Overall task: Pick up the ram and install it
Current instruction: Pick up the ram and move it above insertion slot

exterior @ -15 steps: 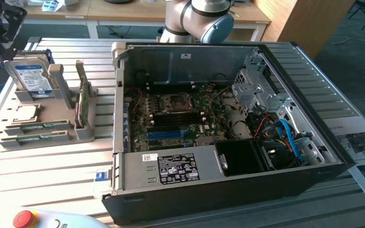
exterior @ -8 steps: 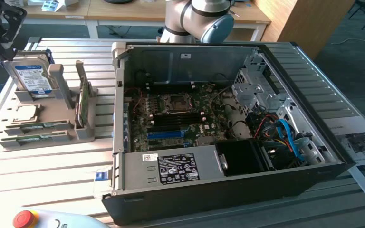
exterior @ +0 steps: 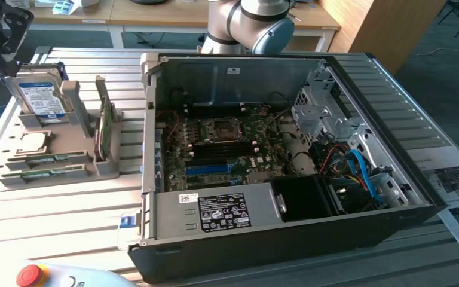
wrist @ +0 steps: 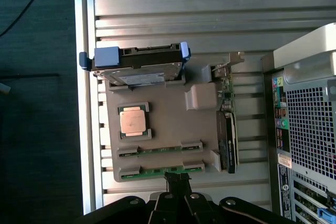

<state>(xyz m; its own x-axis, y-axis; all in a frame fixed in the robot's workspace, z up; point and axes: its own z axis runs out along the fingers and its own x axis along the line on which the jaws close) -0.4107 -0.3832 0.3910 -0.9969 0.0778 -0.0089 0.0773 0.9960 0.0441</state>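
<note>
Exterior view. Shows a flat grey moulded parts holder [exterior: 106, 170] on the slatted aluminium worktop [exterior: 54, 221], just beside an open black tower computer case [exterior: 293, 251]. Carries, at one end of the holder, an upright boxy silver hard drive [exterior: 40, 98] with a blue-white label. Carries, mid-holder, a square silvery CPU chip [exterior: 31, 142]. Carries, at the holder's opposite end, two thin green circuit-board sticks set on edge in low slots. Takes the outermost of these as the ram [exterior: 45, 175]: seated in the holder, not yet lifted. No sure telling the intended one of the pair.

Wrist view. Looks straight down on the holder [wrist: 168, 124]. Places the black pincer [wrist: 177, 177] at the holder's outer edge, just beside the ram [wrist: 157, 171]; still well above it, with a wide gap. Clenched, fingertips together, grasping nothing.

Judged step: approach to the pick, with no grasp made and the install untouched. Would call, for any grasp from here, for released fingers first. Would then call for a line-up over the ram's thin top edge, one finger to each side, clear of the neighbouring stick [wrist: 160, 151] deeper in the holder.
</note>
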